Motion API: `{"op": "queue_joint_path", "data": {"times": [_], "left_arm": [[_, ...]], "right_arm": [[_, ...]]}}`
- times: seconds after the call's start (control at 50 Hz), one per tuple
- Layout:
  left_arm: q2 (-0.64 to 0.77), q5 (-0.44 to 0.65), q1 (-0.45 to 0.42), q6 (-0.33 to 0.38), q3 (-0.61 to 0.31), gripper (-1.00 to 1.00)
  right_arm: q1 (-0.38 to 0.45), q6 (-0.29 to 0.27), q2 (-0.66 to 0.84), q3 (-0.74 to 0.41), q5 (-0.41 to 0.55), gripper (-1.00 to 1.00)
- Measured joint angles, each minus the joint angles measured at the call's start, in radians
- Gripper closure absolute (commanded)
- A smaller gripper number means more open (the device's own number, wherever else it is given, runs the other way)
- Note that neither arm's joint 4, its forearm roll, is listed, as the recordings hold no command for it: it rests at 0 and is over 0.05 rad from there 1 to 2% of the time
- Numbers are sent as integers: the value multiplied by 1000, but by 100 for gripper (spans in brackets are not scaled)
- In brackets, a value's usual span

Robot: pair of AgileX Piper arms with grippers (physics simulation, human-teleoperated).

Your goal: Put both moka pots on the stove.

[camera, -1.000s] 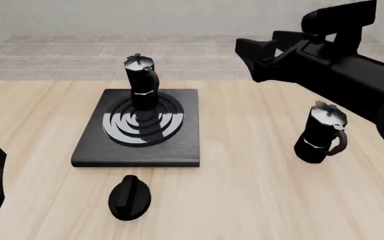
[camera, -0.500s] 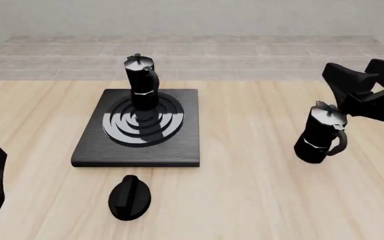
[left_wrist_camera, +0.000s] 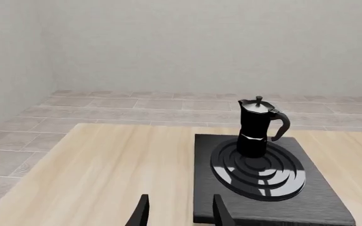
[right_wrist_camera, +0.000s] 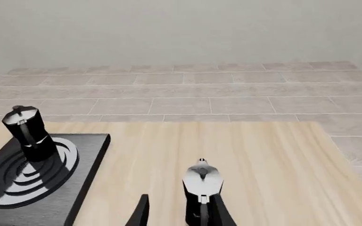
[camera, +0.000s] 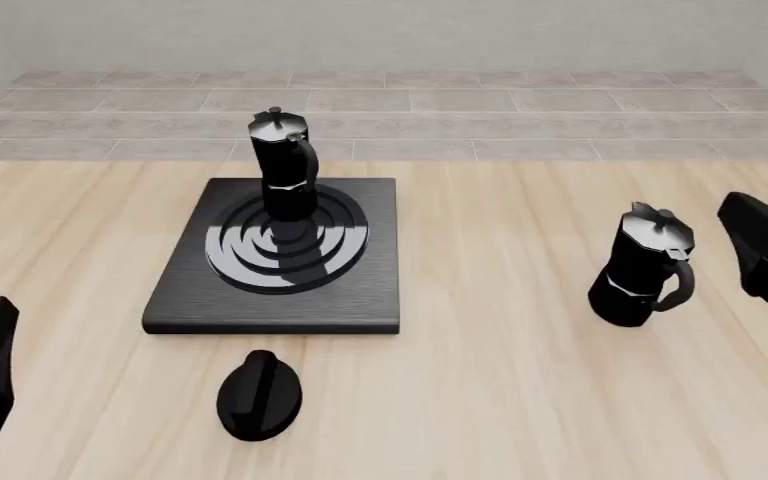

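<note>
Second moka pot [camera: 642, 268] upright on desk [camera: 491, 380], well apart from stove [camera: 277, 258], at 3 o'clock of it; long axis vertical, handle toward camera side. Right gripper [right_wrist_camera: 177, 212] nearer: pot directly ahead, between parted jaws, not yet clamped. First moka pot [camera: 283, 165] on stove. Left gripper [left_wrist_camera: 177, 214] idle, jaws parted, empty, low at 8 o'clock.

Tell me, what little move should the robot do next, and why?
Probably ease the right end effector forward and close it on the moka pot on the table. The other moka pot already stands on the stove, while this one sits on the wood, and the right wrist view shows it right between the open fingers.
</note>
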Motion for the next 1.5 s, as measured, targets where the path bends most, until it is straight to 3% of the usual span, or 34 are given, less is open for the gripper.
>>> {"op": "queue_joint_path", "data": {"times": [0.66,1.5], "left_arm": [[-10,10,-2,10,-1,-100],[11,-12,3,16,7,-100]], "right_arm": [[-62,9,-38,36,53,-100],[-50,-9,271,-161,163,-100]]}}
